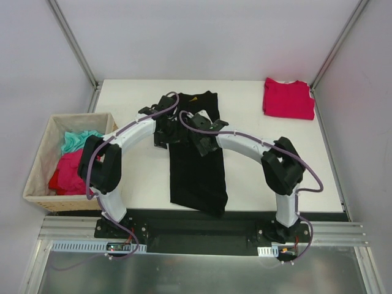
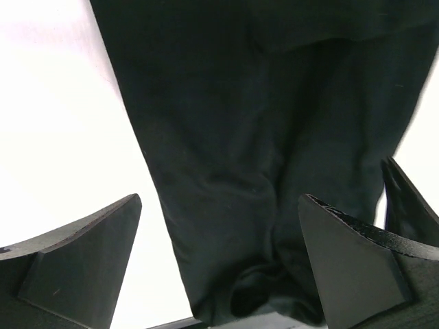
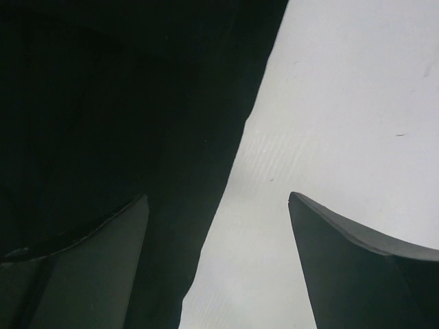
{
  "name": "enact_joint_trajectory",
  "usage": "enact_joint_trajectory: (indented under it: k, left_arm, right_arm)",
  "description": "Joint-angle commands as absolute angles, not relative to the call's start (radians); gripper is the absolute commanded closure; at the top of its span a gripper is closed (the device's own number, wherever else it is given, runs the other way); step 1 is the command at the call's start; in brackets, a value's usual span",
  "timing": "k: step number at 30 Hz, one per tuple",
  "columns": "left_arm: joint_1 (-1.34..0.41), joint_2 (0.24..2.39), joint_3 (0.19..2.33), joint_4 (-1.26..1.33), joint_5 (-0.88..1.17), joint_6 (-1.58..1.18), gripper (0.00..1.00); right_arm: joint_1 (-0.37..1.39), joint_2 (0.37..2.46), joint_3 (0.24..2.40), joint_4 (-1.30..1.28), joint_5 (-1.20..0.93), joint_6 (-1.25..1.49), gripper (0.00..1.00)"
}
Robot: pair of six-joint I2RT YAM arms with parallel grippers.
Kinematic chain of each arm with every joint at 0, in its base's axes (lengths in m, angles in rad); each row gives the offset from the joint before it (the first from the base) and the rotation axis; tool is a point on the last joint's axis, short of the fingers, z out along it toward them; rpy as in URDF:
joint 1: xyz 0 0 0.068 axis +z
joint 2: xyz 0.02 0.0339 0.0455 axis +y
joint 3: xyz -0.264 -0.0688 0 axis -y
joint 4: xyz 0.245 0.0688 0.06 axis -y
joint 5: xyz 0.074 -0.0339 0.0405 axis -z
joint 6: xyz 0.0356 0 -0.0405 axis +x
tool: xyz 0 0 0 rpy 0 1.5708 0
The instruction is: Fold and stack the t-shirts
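Woven basket (image 1: pixel 61 204) holds teal cloth (image 1: pixel 76 141) and red cloth (image 1: pixel 70 174) (left end effector (image 2: pixel 219 205), right end effector (image 3: pixel 218 199) spread over black t-shirt (image 1: pixel 197 174)).

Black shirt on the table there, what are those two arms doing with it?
Two robot arms are working on folding t-shirts. The black t-shirt lies on the table as a long narrow strip. The left gripper and the right gripper both hover over its middle with jaws open, holding nothing. A red t-shirt sits folded at the far right corner, and a basket on the left holds more clothes.
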State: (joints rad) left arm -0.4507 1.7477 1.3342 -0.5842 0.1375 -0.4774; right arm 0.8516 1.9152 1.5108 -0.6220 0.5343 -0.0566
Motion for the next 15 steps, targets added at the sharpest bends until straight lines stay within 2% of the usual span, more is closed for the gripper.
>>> enact_joint_trajectory:
  k: [1,10,15]
  left_arm:
    - [-0.451,1.778,1.361,-0.594,0.12,-0.457,0.01]
    - [-0.439,1.873,1.413,-0.589,0.138,-0.445,0.01]
    - [-0.434,1.956,1.465,-0.636,0.084,-0.434,0.01]
  right_arm:
    - [0.824,1.977,1.578,-0.621,0.453,-0.058,0.13]
    - [0.758,2.078,1.667,-0.653,0.388,-0.046,0.13]
    - [0.729,2.117,1.706,-0.68,0.364,-0.034,0.13]
